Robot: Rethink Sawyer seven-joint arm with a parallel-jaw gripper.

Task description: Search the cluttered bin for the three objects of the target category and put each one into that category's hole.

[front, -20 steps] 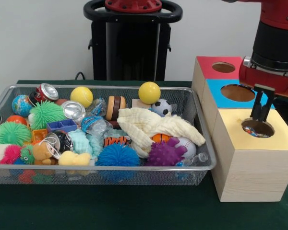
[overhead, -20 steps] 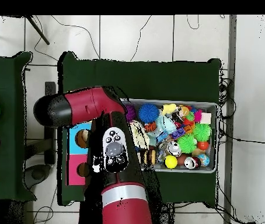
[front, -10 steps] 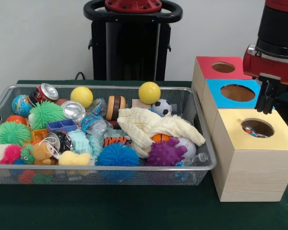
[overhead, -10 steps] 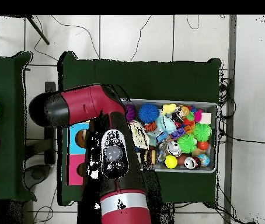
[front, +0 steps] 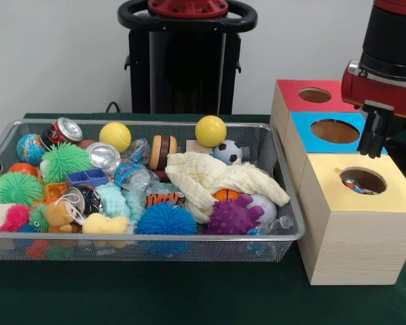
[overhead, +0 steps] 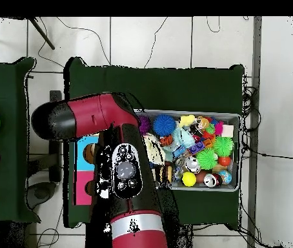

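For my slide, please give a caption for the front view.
Gripper hovers above yellow-topped cube, printed fabric inside.

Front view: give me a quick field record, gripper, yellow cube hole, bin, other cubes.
gripper: raised above the cubes, over the blue and yellow tops, holding nothing; shut
hole: round, in the yellow-topped cube; a multicoloured printed piece shows inside
cluttered bin: wire mesh tray left of the cubes, full of toys
cream cloth: draped over toys at the bin's right part
other cubes: blue-topped cube and red-topped cube, behind the yellow one
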